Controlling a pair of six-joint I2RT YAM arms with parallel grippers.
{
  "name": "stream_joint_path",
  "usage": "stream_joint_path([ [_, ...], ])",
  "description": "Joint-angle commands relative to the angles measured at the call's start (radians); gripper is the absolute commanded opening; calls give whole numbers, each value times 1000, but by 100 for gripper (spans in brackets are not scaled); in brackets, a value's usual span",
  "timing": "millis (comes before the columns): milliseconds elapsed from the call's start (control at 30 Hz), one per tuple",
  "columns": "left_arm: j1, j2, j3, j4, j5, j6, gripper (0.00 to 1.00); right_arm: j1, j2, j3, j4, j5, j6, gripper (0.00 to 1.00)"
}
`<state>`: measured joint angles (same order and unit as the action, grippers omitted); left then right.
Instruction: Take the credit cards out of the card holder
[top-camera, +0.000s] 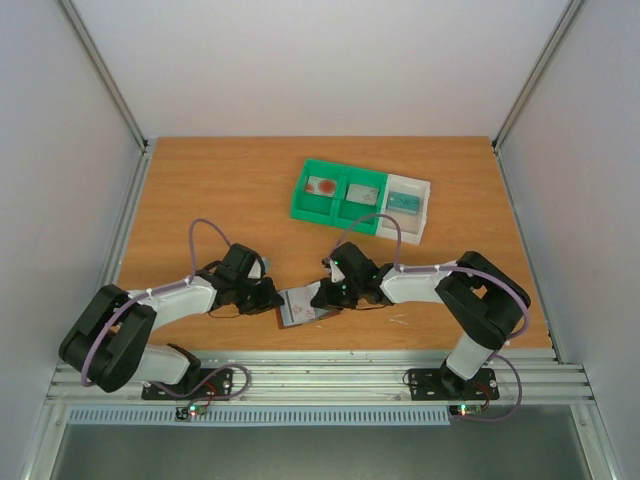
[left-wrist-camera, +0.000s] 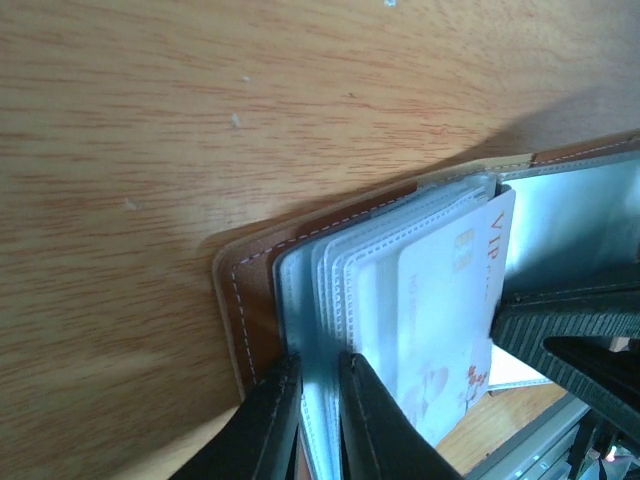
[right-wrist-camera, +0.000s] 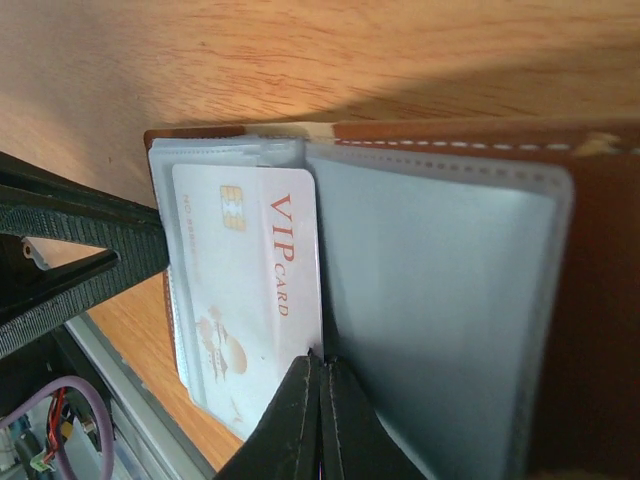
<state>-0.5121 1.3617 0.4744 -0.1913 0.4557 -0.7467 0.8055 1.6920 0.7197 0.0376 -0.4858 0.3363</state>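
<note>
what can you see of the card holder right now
The card holder is a brown, leather-like bifold with pale stitching, lying open on the table near its front edge. Inside are clear blue-grey sleeves; a white VIP card with a chip sits among them. The left gripper is slightly open at some sleeves; the right gripper is shut at the card's edge.

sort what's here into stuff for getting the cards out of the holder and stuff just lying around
For the job: card holder, VIP card, left hand slightly open at the holder's sleeves, right hand pinching the card's edge.
Lying about: green-and-white tray, wooden table.
</note>
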Motion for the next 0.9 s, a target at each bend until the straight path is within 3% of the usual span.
stream_joint_path([
  [0, -5, 23, -8, -57, -83, 27, 14, -26, -37, -39, -2, 30, -7, 2],
  [133, -4, 23, 4, -69, -84, 33, 15, -30, -36, -42, 21, 6, -1, 3],
  [267, -5, 16, 7, -68, -83, 35, 15, -30, -21, -35, 38, -9, 10, 13],
  [433, -5, 14, 7, -61, -77, 32, 15, -29, 0, -21, 45, -23, 9, 16],
  [700, -5, 14, 3, -53, -72, 29, 15, -30, 31, -22, 70, -32, 15, 14],
  [867, -4, 24, 1, -42, -68, 26, 15, -44, 13, -38, 82, -34, 16, 3],
])
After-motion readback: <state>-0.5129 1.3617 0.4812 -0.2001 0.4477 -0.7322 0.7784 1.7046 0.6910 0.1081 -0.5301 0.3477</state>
